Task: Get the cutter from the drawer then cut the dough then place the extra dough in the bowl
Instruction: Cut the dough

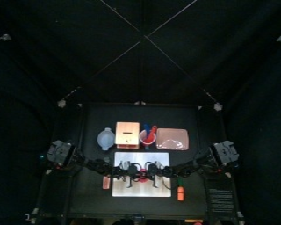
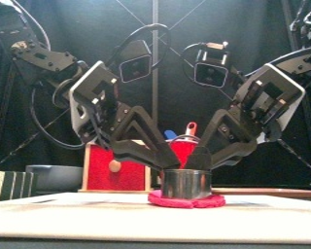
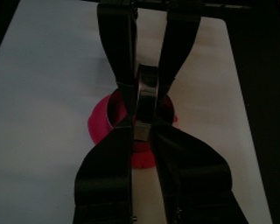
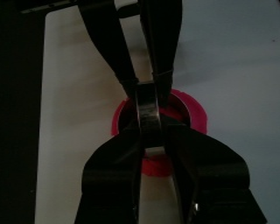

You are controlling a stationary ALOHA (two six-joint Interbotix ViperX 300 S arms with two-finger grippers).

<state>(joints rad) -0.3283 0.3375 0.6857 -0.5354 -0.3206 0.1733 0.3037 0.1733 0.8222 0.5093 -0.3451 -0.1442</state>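
front view: left hand (image 2: 155, 167) and right hand (image 2: 218, 167) pinch the cutter (image 2: 187, 182), dough (image 2: 187, 201) beneath it; an uneven pull could tear the dough.

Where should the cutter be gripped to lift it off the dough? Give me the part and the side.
Best take the cutter by its arched handle, from above. It stands upright with its base sunk in the dough, so the handle on top is free to pinch. The left gripper and right gripper meet there, on opposite sides.
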